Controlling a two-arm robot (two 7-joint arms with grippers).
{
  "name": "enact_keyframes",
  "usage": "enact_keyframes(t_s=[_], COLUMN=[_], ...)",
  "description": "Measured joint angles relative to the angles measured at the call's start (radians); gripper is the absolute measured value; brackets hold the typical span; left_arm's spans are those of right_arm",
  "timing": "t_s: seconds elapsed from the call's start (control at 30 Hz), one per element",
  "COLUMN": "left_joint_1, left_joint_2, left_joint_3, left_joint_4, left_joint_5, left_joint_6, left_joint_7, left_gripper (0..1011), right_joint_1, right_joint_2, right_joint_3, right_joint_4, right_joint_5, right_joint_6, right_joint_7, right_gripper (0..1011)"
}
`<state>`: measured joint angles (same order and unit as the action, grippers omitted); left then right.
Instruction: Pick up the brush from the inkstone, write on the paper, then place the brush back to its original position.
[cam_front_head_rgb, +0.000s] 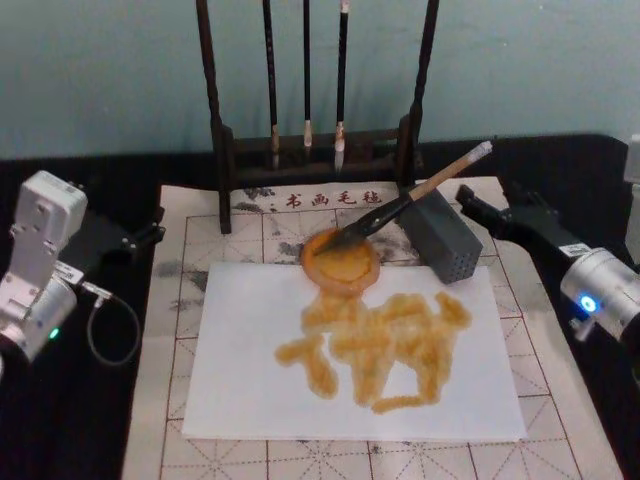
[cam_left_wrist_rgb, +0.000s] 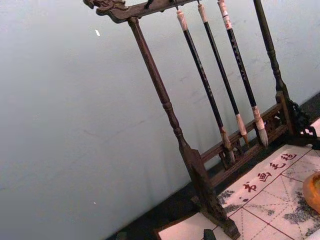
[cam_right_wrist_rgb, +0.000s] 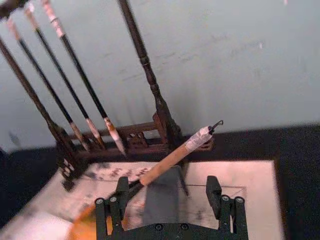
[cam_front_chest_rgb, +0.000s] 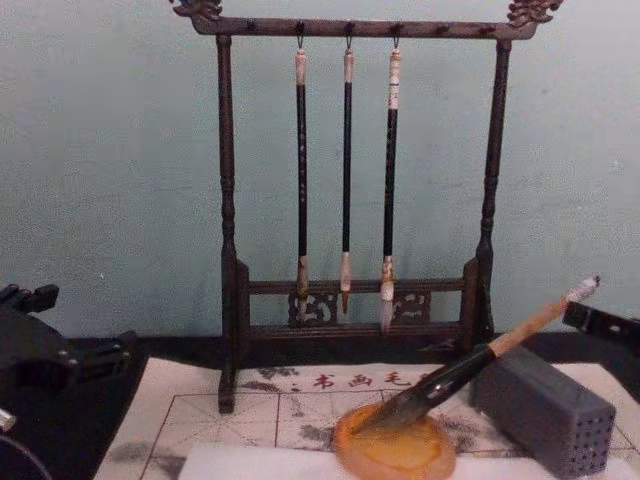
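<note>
The brush (cam_front_head_rgb: 400, 205) lies with its dark bristles on the round amber inkstone (cam_front_head_rgb: 341, 260). Its tan handle leans up and right across a grey block (cam_front_head_rgb: 443, 238). In the chest view the brush (cam_front_chest_rgb: 470, 365) slants up from the inkstone (cam_front_chest_rgb: 395, 450). Wet amber strokes cover the middle of the white paper (cam_front_head_rgb: 240, 390). My right gripper (cam_front_head_rgb: 472, 210) hovers open just right of the handle's white end, holding nothing. In the right wrist view its fingers (cam_right_wrist_rgb: 117, 200) stand either side of the block, with the brush (cam_right_wrist_rgb: 172, 157) beyond them. My left gripper (cam_front_head_rgb: 150, 232) is parked open at the far left.
A dark wooden rack (cam_front_head_rgb: 225, 150) with three thin hanging brushes (cam_front_chest_rgb: 346, 170) stands behind the inkstone. A beige gridded mat (cam_front_head_rgb: 545, 390) with red characters lies under the paper. The grey block (cam_front_chest_rgb: 545, 410) has small holes in its end.
</note>
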<state>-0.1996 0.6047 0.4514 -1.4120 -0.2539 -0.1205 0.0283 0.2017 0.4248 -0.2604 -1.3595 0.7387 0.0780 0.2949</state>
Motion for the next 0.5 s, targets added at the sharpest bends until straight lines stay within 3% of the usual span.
enact_keyframes(t_s=[0.27,0.5], left_joint_1=[0.0,0.0], left_joint_2=[0.0,0.0], left_joint_3=[0.0,0.0], left_joint_4=[0.0,0.0], left_joint_5=[0.0,0.0], left_joint_6=[0.0,0.0], left_joint_7=[0.0,0.0], left_gripper=[1001,1001], right_joint_1=[0.05,0.092], right_joint_2=[-0.077,-0.116], right_joint_3=[0.049,0.062], right_joint_4=[0.065,0.114], right_joint_5=[0.176,0.264], right_joint_6=[0.117,0.17], right_joint_7=[0.013,-0.016], right_gripper=[1002,1002])
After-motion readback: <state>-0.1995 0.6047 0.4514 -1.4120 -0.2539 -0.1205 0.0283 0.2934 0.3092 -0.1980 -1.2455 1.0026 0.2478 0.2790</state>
